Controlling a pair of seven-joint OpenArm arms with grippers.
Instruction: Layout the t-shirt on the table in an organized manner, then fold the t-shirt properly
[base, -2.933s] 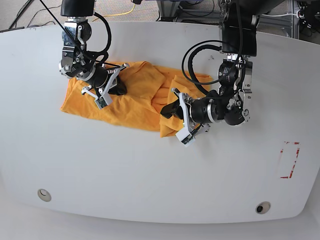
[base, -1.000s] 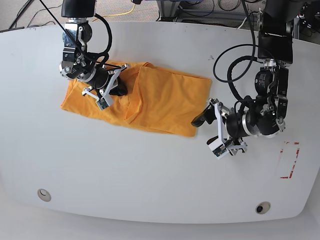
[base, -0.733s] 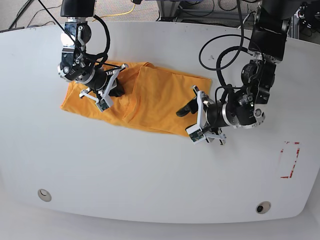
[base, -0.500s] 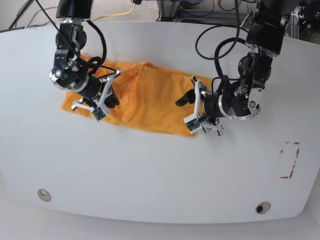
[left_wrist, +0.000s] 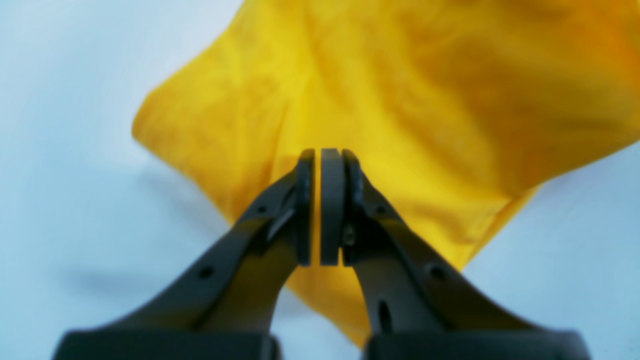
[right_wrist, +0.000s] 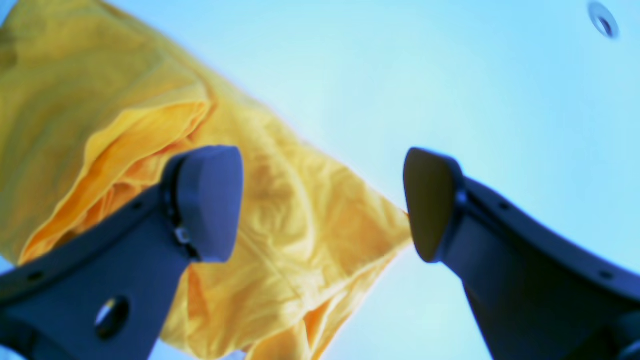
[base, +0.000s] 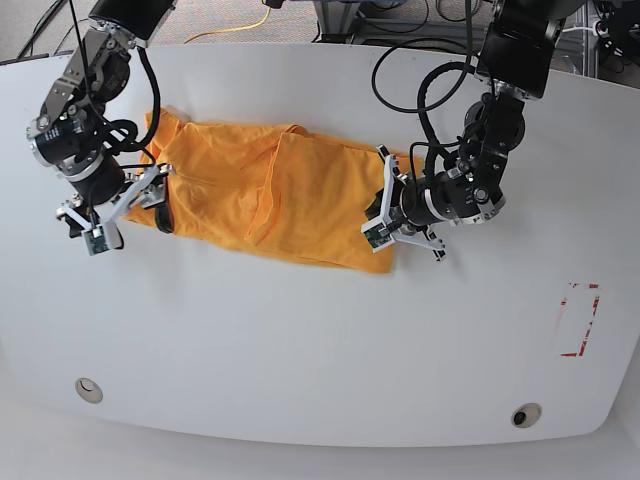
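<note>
We find the orange-yellow cotton t-shirt (base: 270, 205) spread across the white tabletop (base: 300, 350). The left gripper (left_wrist: 322, 207) jaws are clenched over its edge; the right gripper (right_wrist: 322, 205) jaws stand released above its corner.

t-shirt (base: 290, 200): soft matt orange-yellow cloth, lightly creased
table (base: 300, 340): smooth white top, faint sheen
end effector fingers (right_wrist: 210, 200): dark matt plastic, smooth pads

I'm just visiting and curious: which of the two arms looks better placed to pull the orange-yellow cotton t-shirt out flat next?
Probably the left arm. Its gripper is shut at the orange-yellow cotton t-shirt's edge, though whether cloth is pinched is unclear. The right gripper stands open near the other end, holding nothing.
</note>
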